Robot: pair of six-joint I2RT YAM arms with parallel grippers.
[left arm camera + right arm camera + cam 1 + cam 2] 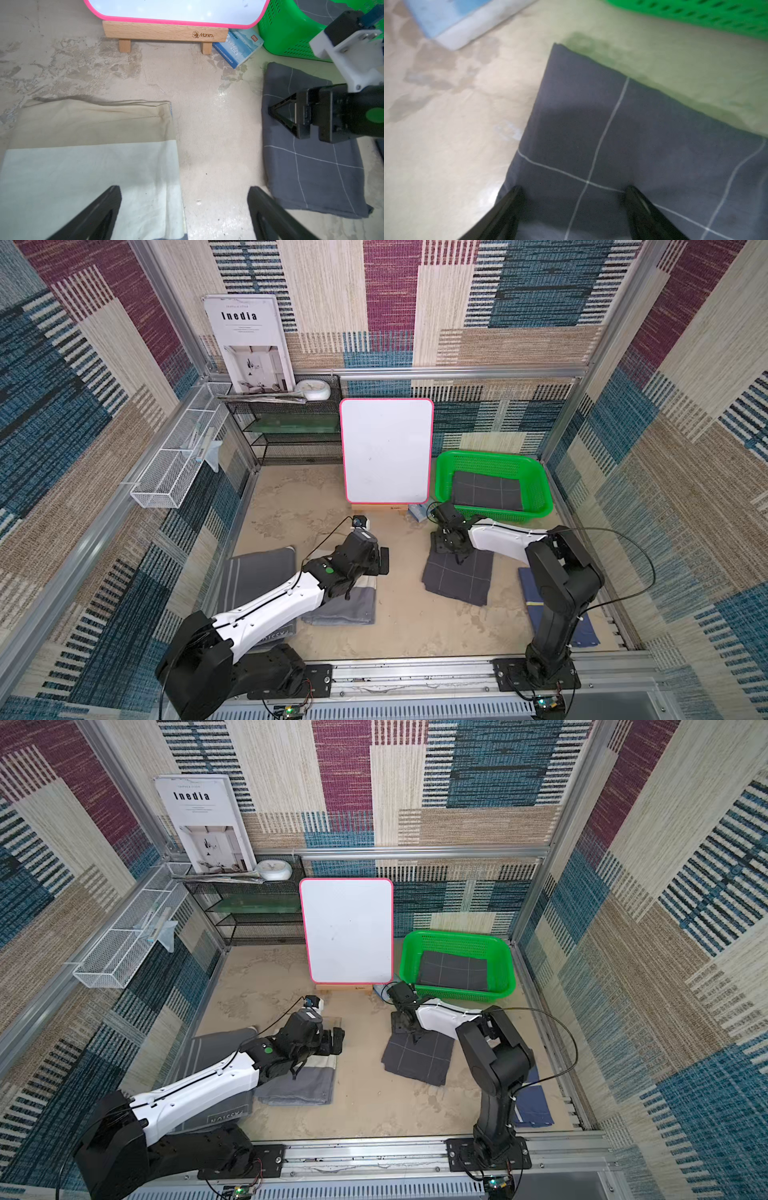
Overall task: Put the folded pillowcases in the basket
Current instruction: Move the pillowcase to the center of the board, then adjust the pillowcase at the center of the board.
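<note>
Hanging open, the right pincer [574,188] is over the checked pillowcase [643,128].

Robot test cell dressed as a room.
Aluminium frame [457,373] holds woven-pattern wall panels [390,294]; left arm [270,610] and right arm [557,601] bolt to a rail [415,676]; beyond them, a whiteboard [386,448] and magazine [249,344].

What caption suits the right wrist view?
Open right pincer over a grey checked pillowcase near the green basket.
</note>
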